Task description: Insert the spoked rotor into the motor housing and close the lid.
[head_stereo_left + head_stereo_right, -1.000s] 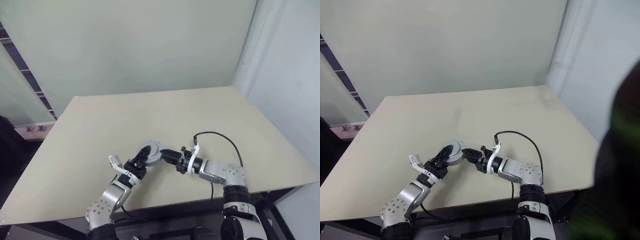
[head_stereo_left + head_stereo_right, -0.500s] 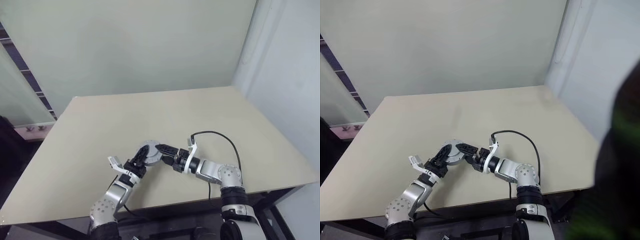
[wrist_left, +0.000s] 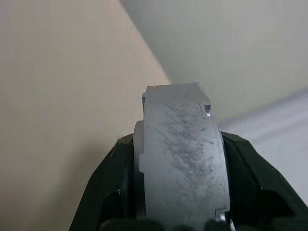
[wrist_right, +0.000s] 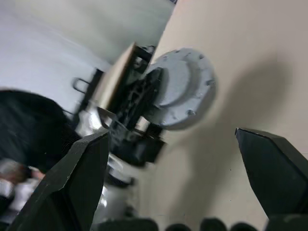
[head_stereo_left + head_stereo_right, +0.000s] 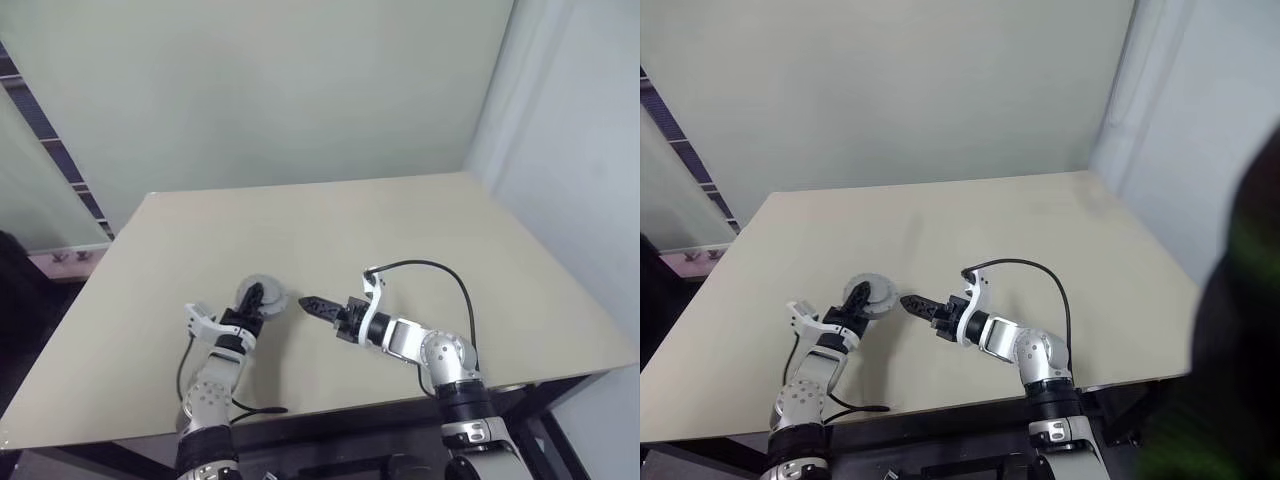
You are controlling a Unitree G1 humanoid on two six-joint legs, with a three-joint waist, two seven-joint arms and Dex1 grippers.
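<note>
Left tool (image 5: 254,300) is clamping the closed-up motor housing (image 5: 262,297) by its sides, just beside the released right tool (image 5: 312,306). I'd be lowering it flat onto the surface (image 5: 420,240) before letting go.

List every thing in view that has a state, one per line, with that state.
motor assembly: lid on, clamped edgewise in the left gripper, held above the table.
left gripper: shut on the motor assembly.
right gripper: open, holding nothing, beside the assembly.
</note>
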